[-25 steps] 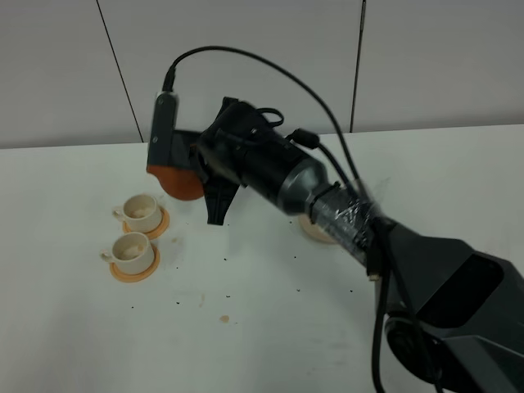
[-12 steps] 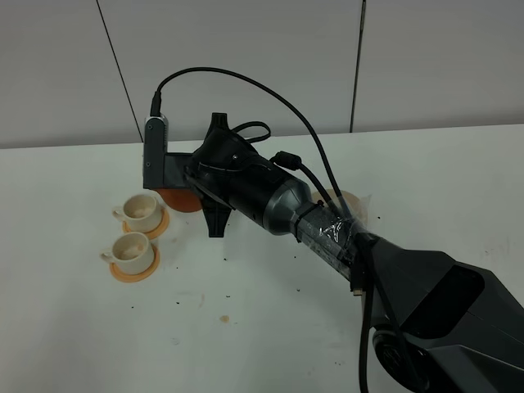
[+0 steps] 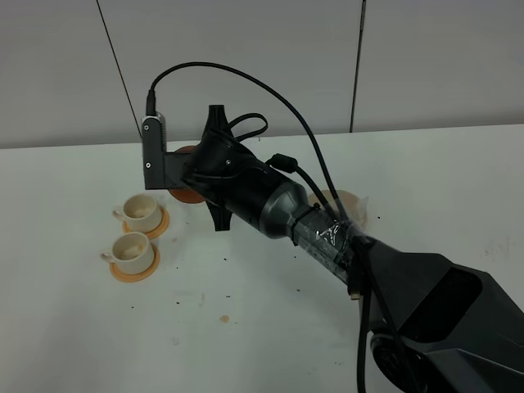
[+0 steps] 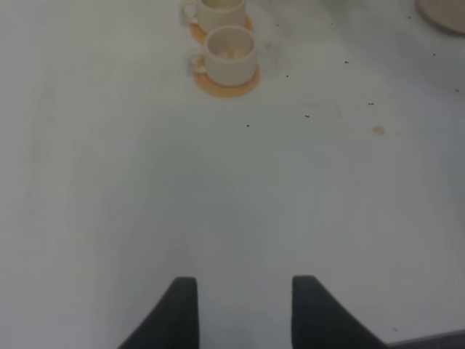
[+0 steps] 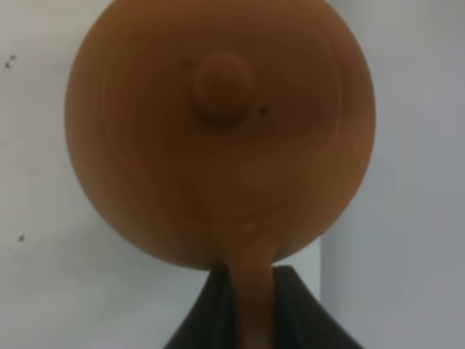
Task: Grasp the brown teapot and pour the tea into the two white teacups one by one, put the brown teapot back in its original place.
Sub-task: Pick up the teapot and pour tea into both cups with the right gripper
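Holds teapot (image 5: 218,138) clear of the desk (image 3: 246,327) by the handle (image 5: 251,320), with the fingers of the right claw (image 5: 254,273) closed down on it. Grips at the handle rather than the body, presumably to leave lid knob (image 5: 221,87) and spout free and to let a roll of the wrist do the tipping. Shows the lid face-on in the right wrist view and hides the spout behind the body.

Places the pot in the air just beside the far cup (image 3: 143,211), on the side toward the coaster (image 3: 350,199) yet well apart from it. Not over either rim, as far as the high view tells. Judged to be either lining up for a pour or coming away from one; cannot tell which. Cannot tell whether tea lies in the cups.

Seats each cup on its own orange saucer (image 3: 135,275), handles to the left in the high view. Sets near cup (image 3: 132,248) just in front of the far one, close enough to serve both with a short shift of the pot.

Parks left claw (image 4: 243,291) high over bare desk, fingers spread, nothing between them, short of the cups and out of the pouring path.

Count:
- teapot, one
- cups, two
- saucers, two
- coaster, one
- claws, two, one loaded
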